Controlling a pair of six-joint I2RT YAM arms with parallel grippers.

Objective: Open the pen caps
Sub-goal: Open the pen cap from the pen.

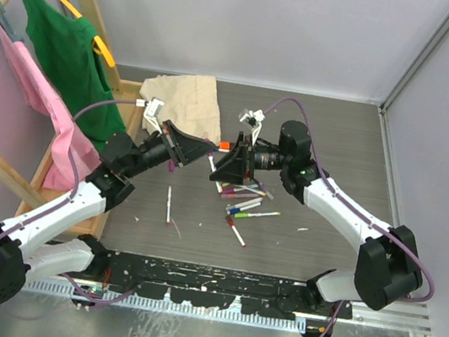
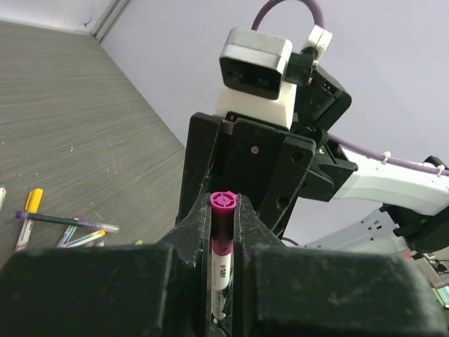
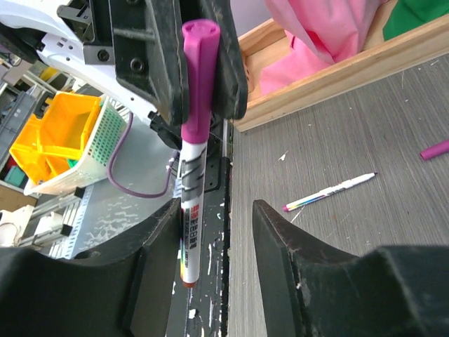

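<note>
Pen [image 3: 191, 210], one, purple cap [image 3: 198, 84], one, pinched in left claw [image 2: 223, 217]

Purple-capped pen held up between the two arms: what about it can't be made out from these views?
Right wrist: the purple-capped pen has barrel print too blurred to read; whether it touches a finger of the right gripper is unclear.
Left wrist: its purple cap is pinched between the fingers of the left gripper; tip unseen.
Top external: the gripper bodies cover part of the pen; its print cannot be picked out.
</note>
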